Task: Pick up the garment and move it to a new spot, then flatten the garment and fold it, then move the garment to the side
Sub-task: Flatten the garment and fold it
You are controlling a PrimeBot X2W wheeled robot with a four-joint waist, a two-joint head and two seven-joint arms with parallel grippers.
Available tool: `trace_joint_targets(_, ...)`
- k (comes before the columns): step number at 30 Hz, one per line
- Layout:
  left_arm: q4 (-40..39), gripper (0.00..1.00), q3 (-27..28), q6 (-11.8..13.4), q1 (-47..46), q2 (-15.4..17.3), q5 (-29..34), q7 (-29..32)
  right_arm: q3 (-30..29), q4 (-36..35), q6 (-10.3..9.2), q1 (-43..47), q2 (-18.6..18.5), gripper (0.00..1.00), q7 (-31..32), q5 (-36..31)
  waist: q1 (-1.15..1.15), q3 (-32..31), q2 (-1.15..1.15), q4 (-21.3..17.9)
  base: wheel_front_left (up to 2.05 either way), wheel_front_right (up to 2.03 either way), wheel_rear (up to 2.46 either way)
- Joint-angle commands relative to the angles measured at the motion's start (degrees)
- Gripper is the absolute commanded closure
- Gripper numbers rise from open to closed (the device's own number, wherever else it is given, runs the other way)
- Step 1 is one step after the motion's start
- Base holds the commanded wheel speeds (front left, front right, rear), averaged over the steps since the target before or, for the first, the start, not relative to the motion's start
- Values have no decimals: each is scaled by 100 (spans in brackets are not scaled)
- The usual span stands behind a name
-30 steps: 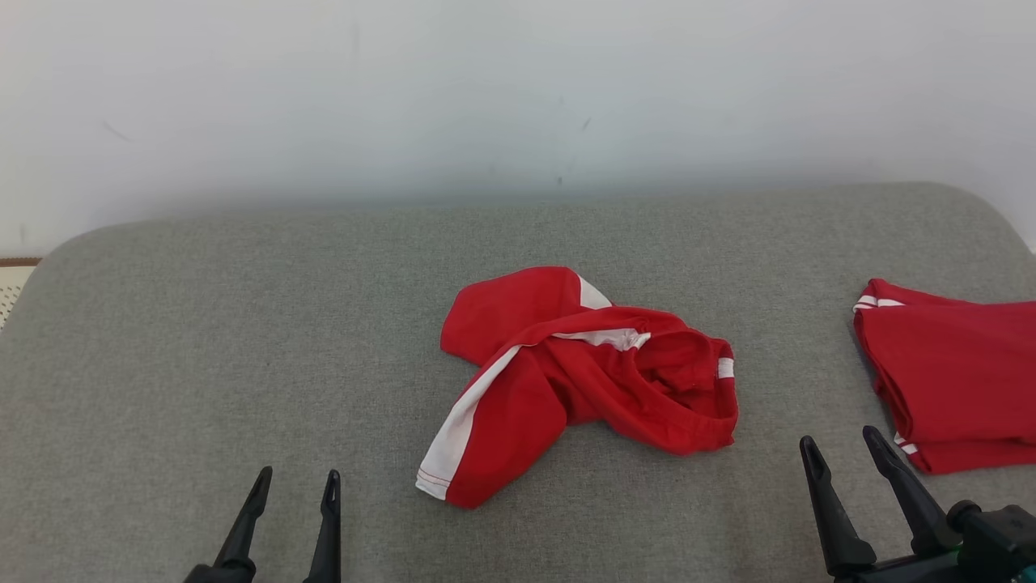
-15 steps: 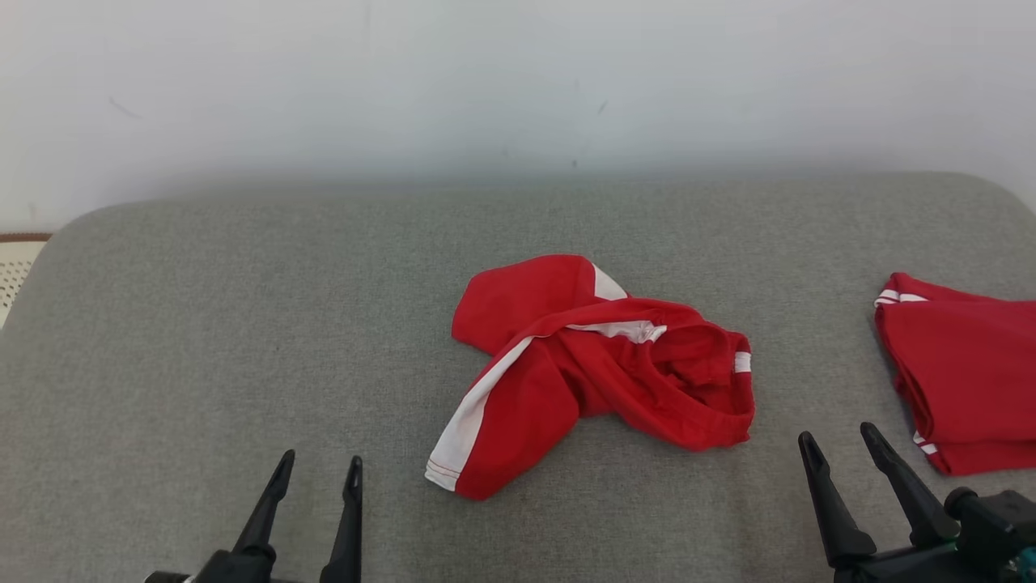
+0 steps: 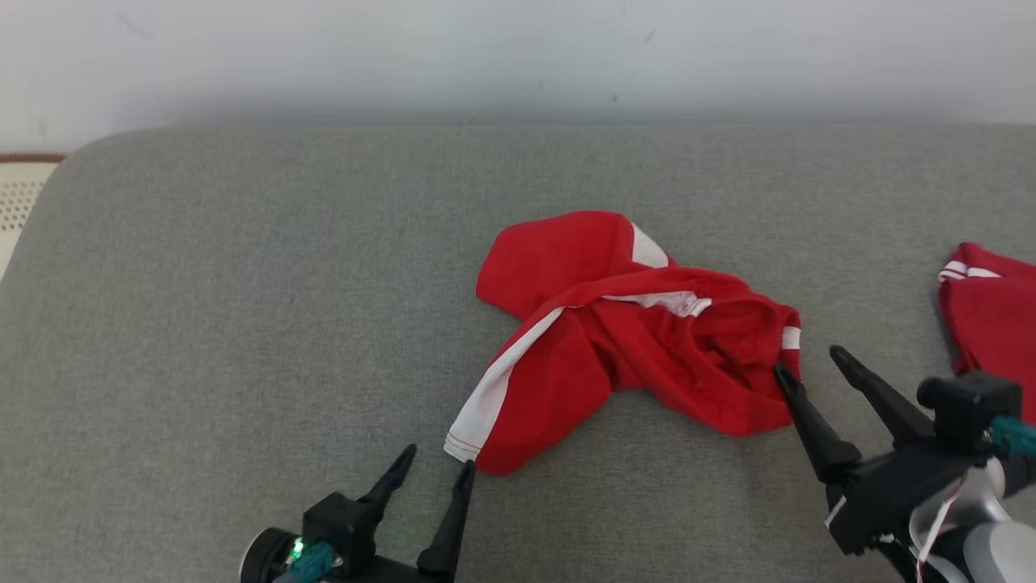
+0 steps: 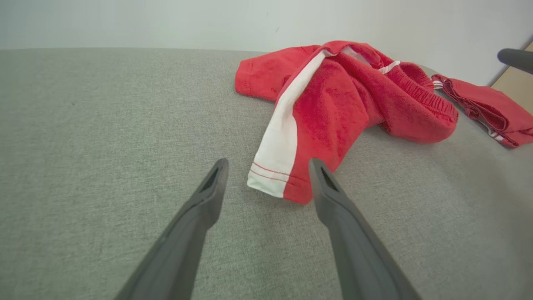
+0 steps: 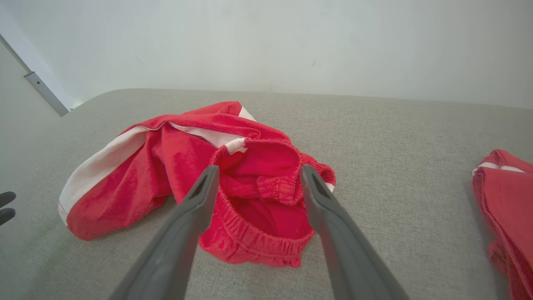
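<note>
**Both pincers wide open at the crumpled red shorts**

Nearest, at the lower left of the head view, the left pincer (image 3: pixel 438 458) stands with its two dark fingers spread wide and holds nothing. Its right fingertip is just beside the near-left hem corner (image 4: pixel 272 183) of the red shorts (image 3: pixel 647 348). In the left wrist view that white-and-red corner lies between the two fingertips, and whether either one touches the cloth cannot be told.

To the right and slightly farther, the right pincer (image 3: pixel 809 361) is also spread wide and empty. Its left fingertip overlaps the right end of the shorts in the head view. In the right wrist view its fingers stand on either side of the elastic waistband (image 5: pixel 250 243), which gapes open towards the camera; contact with the cloth cannot be told.

The shorts lie in a crumpled heap near the middle of the grey padded surface (image 3: pixel 243 324). One leg runs near-left towards the left pincer with a white side stripe (image 3: pixel 506 376) along its edge. The other leg lies flat towards the far left, and the bunched waistband sits at the right.

Farther right, well apart from the heap, a folded red garment (image 3: pixel 991 316) with thin white stripes rests at the right edge of the surface. Beyond the far edge rises a plain pale wall (image 3: pixel 486 57).
</note>
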Motion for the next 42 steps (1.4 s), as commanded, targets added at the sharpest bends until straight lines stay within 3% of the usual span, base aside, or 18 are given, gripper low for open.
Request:
trace_joint_targets(1, 99, 0, -67, -77, -139, -14, -71, 137, 136, 39, 2, -227, -118, 0, 103, 193, -1, 279, 0, 212, 0, 0, 0)
trace_joint_targets(9, 506, 0, -267, -204, -652, -127, -348, 450, 760, 337, 2, -1107, -639, 0, 637, 773, -1, 613, 0, 482, 0, 0, 0)
trace_joint_targets(23, 1137, 0, -501, -328, -1219, -211, -757, 324, 1220, 860, 2, -1833, -793, 0, 587, 1110, -1, 959, 0, 659, 0, 0, 0)
trace_joint_targets(24, 1177, 1, -527, -343, -1257, -213, -778, 322, 1226, 876, 2, -1867, -785, 33, 549, 1140, -1, 975, 0, 654, 0, 0, 0)
trace_joint_targets(25, 1217, 11, -543, -372, -1283, -217, -821, 309, 1235, 902, 2, -1879, -757, 58, 519, 1201, -1, 987, 0, 647, 0, 0, 0)
trace_joint_targets(26, 1250, 45, -565, -384, -1303, -217, -850, 291, 1239, 905, 2, -1910, -753, 91, 449, 1182, -1, 996, 0, 639, 0, 0, 0)
trace_joint_targets(27, 1261, 66, -582, -403, -1338, -219, -841, 250, 1228, 928, 2, -1925, -739, 100, 410, 1220, -1, 1006, 0, 629, 0, 0, 0)
trace_joint_targets(28, 1265, 93, -604, -433, -1373, -221, -851, 213, 1222, 947, 2, -1916, -719, 100, 376, 1297, -1, 1015, 0, 620, 0, 0, 0)
trace_joint_targets(29, 1267, 100, -620, -432, -1392, -221, -878, 184, 1190, 938, 2, -1919, -709, 100, 310, 1320, -1, 1022, 0, 611, 0, 0, 0)
trace_joint_targets(42, 718, 100, -547, -344, -1226, -15, -847, -170, 912, 506, 2, -1513, -687, 100, -147, 1484, -1, 897, 0, 388, 0, 0, 0)
